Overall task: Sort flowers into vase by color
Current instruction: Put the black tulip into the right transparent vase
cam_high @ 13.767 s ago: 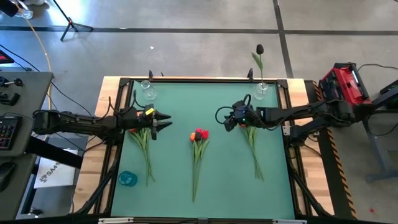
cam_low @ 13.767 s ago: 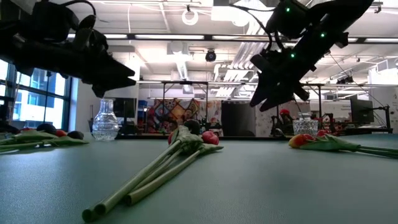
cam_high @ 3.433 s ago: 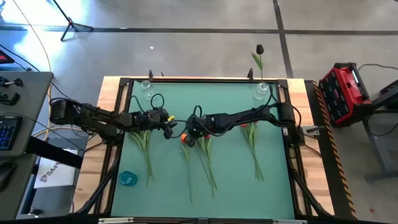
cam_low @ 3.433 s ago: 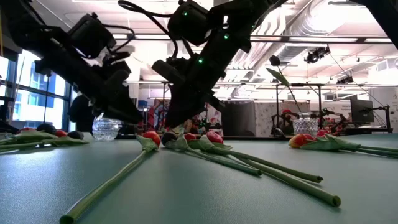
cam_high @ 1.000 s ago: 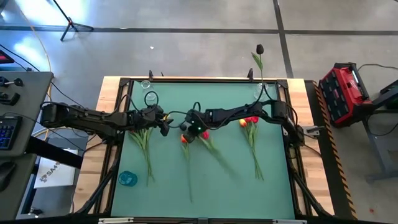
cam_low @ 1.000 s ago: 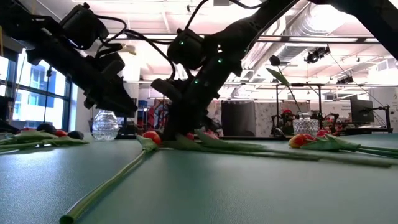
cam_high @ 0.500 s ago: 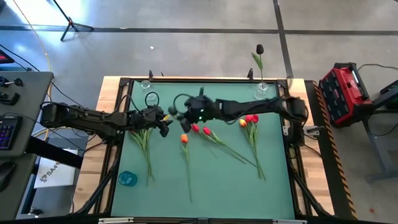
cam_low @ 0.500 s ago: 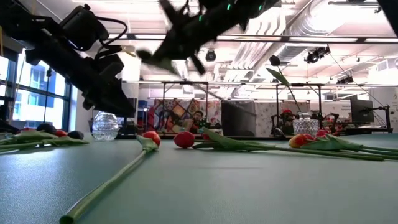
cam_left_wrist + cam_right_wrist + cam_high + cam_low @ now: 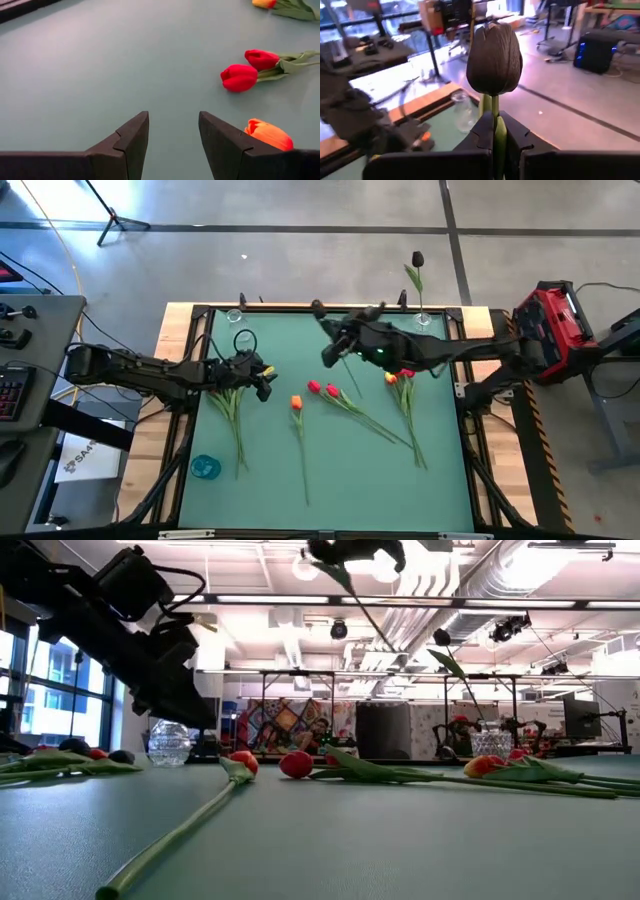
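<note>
1. Showed a green table point(image 9: 440, 500) from above, with tulips lying in loose groups on it
2. Caught the right claw point(image 9: 495, 132) raised high over the far middle of the table, pressed together on the green stem of a black tulip point(image 9: 494, 57), head uppermost
3. Had sat low on the middle heap a second earlier; now left two red tulips point(image 9: 314, 387) and an orange tulip point(image 9: 296, 402) lying apart on the mat there
4. Kept the left claw point(image 9: 172, 135) where it was, spread and pinching nothing, hovering beside the left bunch point(image 9: 232, 405)
5. Placed a glass vase point(image 9: 421, 327) at the far right edge, already holding another black tulip
6. Read as the pick done: likely next, carrying the lifted black tulip across to that vase and lowering its stem in
</note>
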Controlling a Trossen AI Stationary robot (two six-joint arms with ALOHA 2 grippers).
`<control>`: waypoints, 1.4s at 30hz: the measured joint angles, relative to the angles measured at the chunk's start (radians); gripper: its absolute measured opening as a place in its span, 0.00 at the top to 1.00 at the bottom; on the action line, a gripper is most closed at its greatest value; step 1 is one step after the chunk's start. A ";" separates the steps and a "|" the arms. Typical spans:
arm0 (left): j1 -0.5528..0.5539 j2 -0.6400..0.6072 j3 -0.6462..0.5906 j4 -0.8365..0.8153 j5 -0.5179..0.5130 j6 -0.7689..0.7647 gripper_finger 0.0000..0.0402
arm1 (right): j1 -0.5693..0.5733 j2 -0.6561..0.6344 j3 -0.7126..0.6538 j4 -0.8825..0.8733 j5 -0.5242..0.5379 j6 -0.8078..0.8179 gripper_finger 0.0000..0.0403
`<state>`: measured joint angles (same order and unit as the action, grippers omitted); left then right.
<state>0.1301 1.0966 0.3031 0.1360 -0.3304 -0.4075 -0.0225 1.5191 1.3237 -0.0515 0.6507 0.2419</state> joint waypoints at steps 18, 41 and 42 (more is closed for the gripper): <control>-0.059 0.000 0.000 0.100 -0.046 0.066 0.59 | -0.004 -0.488 -0.807 0.960 0.089 -0.509 1.00; -0.059 0.003 0.000 0.100 -0.075 0.070 0.59 | -0.385 -0.655 -0.815 0.999 0.084 -0.839 1.00; -0.059 0.003 0.000 0.100 -0.075 0.070 0.59 | -0.417 -0.653 -0.815 0.999 0.066 -0.818 1.00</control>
<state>0.0715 1.0996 0.3031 0.2363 -0.4054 -0.3374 -0.4400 0.8660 0.5087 0.9470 0.7168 -0.5757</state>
